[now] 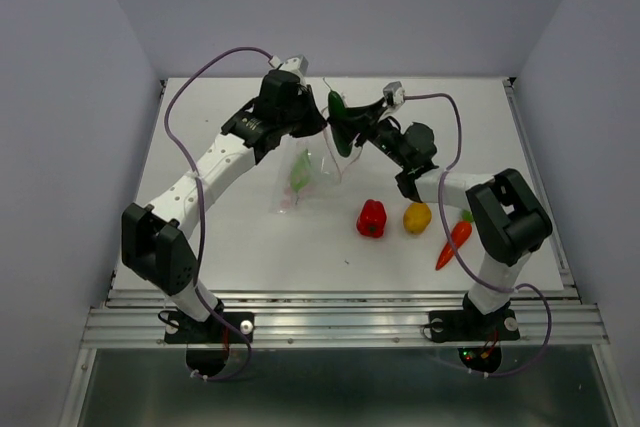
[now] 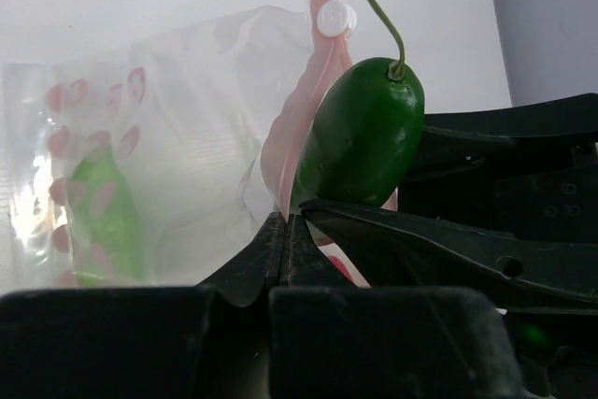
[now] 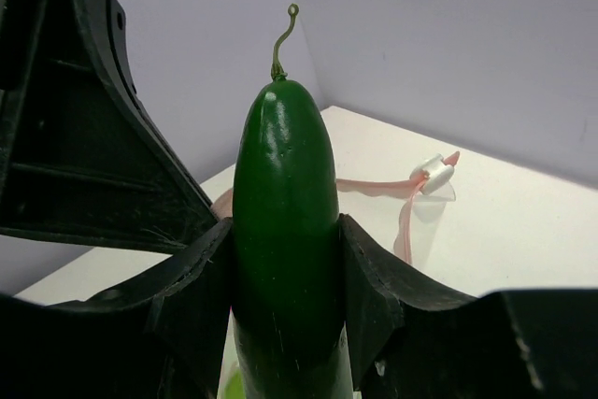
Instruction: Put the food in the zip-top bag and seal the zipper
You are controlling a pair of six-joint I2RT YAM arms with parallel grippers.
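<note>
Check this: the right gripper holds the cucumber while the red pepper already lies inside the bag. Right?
No: the top view shows the red pepper on the table, outside the bag. The right gripper does hold the cucumber.

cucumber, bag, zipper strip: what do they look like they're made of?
cucumber: likely hard plastic with a glossy finish; sharp highlights, thin molded stem.
zip-top bag: thin clear plastic film, crinkled; the light green pod shows through it.
zipper: pale pink strip, looks thicker than the film, probably plastic; white slider at its end.
</note>
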